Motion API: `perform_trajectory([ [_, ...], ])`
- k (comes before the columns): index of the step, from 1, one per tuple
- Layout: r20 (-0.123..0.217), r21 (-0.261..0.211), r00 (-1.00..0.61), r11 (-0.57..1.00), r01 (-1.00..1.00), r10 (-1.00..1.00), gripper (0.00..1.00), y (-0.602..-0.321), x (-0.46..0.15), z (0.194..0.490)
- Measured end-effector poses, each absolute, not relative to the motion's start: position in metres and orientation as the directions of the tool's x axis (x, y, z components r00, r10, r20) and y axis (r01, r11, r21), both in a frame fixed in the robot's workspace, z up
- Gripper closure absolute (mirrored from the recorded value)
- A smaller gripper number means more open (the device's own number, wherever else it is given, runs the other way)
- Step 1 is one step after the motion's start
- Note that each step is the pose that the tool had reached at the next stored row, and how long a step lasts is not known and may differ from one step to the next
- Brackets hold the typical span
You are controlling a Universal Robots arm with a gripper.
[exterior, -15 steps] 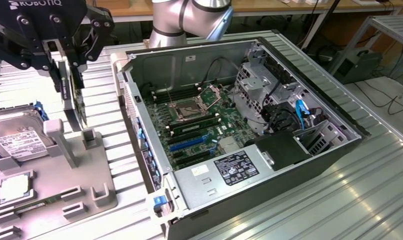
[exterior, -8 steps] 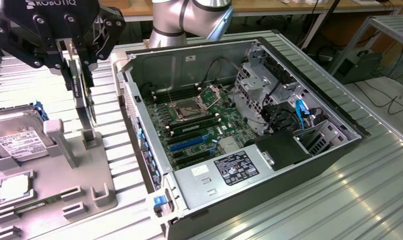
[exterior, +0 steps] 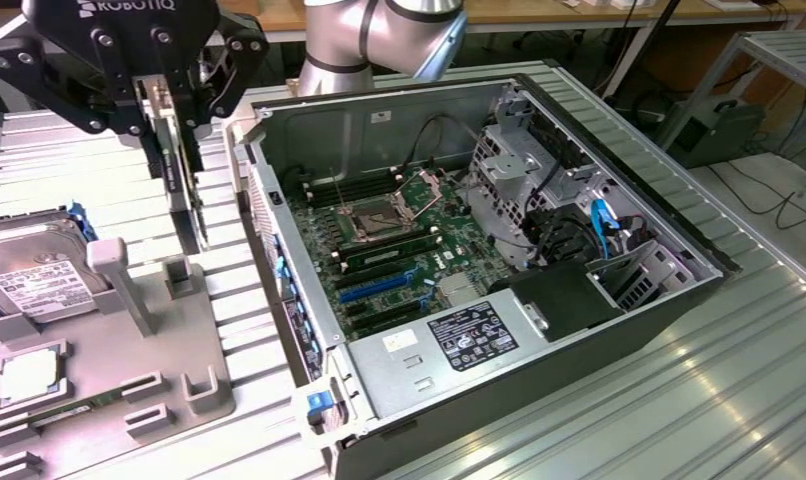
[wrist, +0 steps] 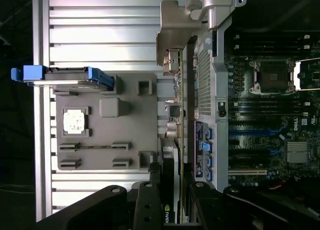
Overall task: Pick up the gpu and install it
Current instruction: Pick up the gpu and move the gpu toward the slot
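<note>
The gpu [exterior: 179, 190] hangs on edge, long side up and down, at about ten o'clock in the exterior view. It is clamped between the two fingers of the single end effector [exterior: 172, 110], which are drawn in narrow onto its upper part. The wrist view looks down the card [wrist: 170, 155] past the end effector [wrist: 172, 182]; a silver bracket [wrist: 172, 52] sits at the far end, and a green logo shows on the dark body near the fingers. The card's lower end is above the edge of one gray tray [exterior: 163, 340] that faces the case, and looks just clear of an upright slot post there, though I cannot tell for certain that they are apart. Three other parts rest on that tray: one hard drive [exterior: 30, 275] with blue side rails at nine o'clock, one square processor chip [exterior: 30, 375] at about eight o'clock, and one narrow green memory stick [exterior: 76, 405] just beside the chip. One open computer case [exterior: 670, 290] lies on its side just beside the tray, from the centre of the exterior view out toward four o'clock. Inside it are one green motherboard [exterior: 403, 230] with an open processor socket, and one silver power supply [exterior: 477, 335] with a black label at about six o'clock. One gray robot arm [exterior: 376, 40] rises at twelve o'clock behind the case. Everything stands on a ribbed metal bench [exterior: 723, 400].
</note>
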State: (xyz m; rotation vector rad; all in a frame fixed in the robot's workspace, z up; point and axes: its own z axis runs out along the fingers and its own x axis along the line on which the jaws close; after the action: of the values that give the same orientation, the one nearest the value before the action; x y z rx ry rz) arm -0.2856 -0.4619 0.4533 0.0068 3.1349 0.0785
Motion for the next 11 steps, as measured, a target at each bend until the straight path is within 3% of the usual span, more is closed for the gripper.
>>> perform_trajectory([
  [11,-0.006,0.05,-1.0,0.999,0.004,0.004,0.73,-0.462,-0.271,0.453],
])
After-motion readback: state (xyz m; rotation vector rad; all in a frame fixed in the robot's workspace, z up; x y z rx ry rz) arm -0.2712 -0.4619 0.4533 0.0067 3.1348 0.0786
